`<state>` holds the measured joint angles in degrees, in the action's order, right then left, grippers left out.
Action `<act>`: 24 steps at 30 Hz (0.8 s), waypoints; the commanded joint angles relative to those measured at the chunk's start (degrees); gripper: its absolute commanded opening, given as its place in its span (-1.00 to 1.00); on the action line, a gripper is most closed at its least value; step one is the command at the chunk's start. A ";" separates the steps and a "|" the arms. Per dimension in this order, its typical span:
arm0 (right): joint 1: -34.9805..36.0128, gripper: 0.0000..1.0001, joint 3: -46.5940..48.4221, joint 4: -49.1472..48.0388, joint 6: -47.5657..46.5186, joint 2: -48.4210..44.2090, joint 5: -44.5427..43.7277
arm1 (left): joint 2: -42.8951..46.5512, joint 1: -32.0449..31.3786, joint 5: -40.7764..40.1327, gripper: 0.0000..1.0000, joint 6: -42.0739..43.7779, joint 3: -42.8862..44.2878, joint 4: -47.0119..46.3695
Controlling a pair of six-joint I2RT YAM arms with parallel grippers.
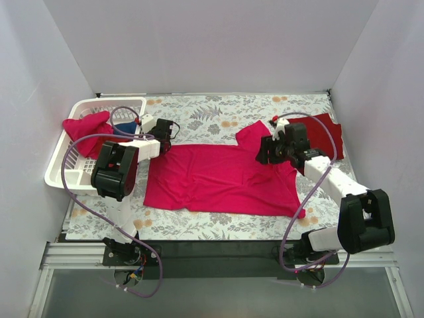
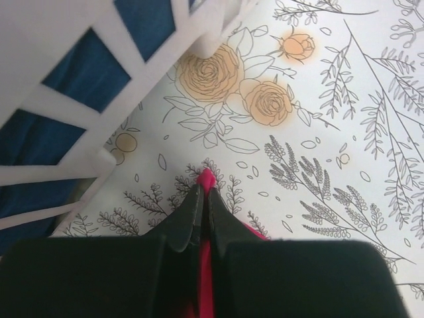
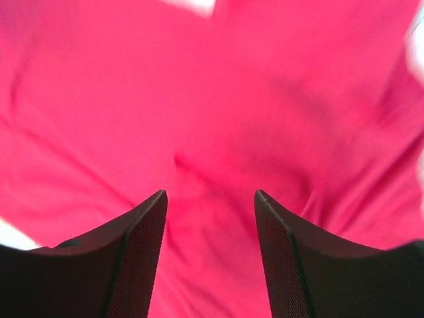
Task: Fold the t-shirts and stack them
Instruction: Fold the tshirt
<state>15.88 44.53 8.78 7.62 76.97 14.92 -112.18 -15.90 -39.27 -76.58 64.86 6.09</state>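
— Pink-red t-shirt (image 1: 218, 179) lies spread flat at the centre of the floral table cover (image 1: 218, 109), between your two arms. Which step is this?
— The first fold, just starting, by my reading. Your left gripper (image 2: 202, 192) is clamped tight on the shirt's far left corner, just beside the white lattice basket (image 1: 66, 175). A tip of pink cloth pokes out past the closed fingers.
— And the right gripper (image 3: 211, 195)?
— Its jaws are about half apart and empty, poised over the wrinkled cloth near the sleeve on the right side. Whether the fingertips touch the fabric, I cannot tell.
— What does the next move call for?
— You likely need the right side pinched too, then both corners lifted together and carried toward you, so the fold lands even.
— And the other shirts?
— A maroon t-shirt (image 1: 328, 136) lies at the far right, behind your right arm. A blue t-shirt (image 1: 124, 128) sits in the basket. Nothing is stacked yet.
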 commanded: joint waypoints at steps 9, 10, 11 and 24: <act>-2.43 0.02 31.91 0.01 -3.40 22.85 -13.42 | 5.13 0.26 7.36 -1.00 4.33 -4.56 -5.56; -3.56 0.02 33.76 0.36 -3.66 24.96 -13.42 | 5.39 0.34 7.54 -1.00 4.50 -4.92 -5.73; -4.18 0.02 35.43 0.63 -3.75 28.73 -12.21 | 5.65 0.26 7.54 -1.00 4.51 -5.35 -5.74; -7.71 0.00 56.53 1.50 -9.44 50.55 -8.59 | 8.12 0.26 8.68 -1.00 4.94 -7.12 -7.14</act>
<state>7.88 96.51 10.46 1.56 126.10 4.97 -107.77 -15.81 -31.07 -72.23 58.17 -1.26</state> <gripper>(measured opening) 0.500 0.027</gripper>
